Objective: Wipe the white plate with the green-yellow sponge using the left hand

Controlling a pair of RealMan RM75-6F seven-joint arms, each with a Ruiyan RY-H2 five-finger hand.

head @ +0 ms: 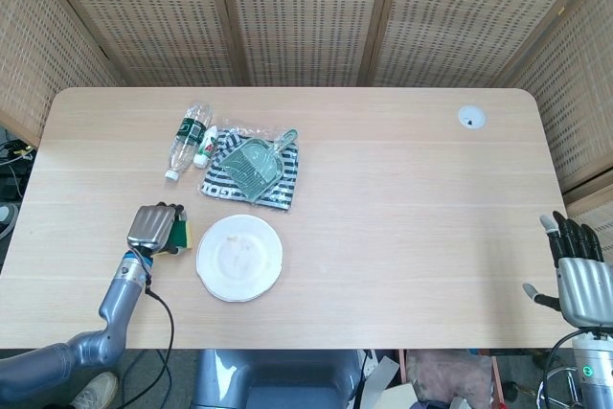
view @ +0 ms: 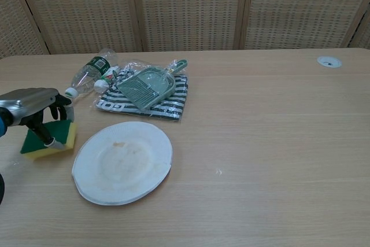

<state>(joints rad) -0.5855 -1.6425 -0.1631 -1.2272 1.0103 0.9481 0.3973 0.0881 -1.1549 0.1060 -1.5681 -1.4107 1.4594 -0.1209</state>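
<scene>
Sponge (view: 51,139) tilted in left hand (view: 33,107) — beside white plate (view: 122,162)

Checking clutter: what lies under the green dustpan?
The green dustpan lies on a striped package in clear wrapping. The part beneath the pan is covered, so anything between them can't be seen.

We see a round white plate (view: 122,162) lying flat on the wooden table, near the front edge on our left side. Its shallow centre carries a faint brownish smear. Just beside its left rim is a green-yellow sponge (view: 51,139), rectangular, with a dark green scouring layer on top and a yellow body beneath. It tilts, its right end raised off the table, gripped from above by our left hand (view: 36,110). Sponge and plate stay slightly apart, not touching.
</scene>
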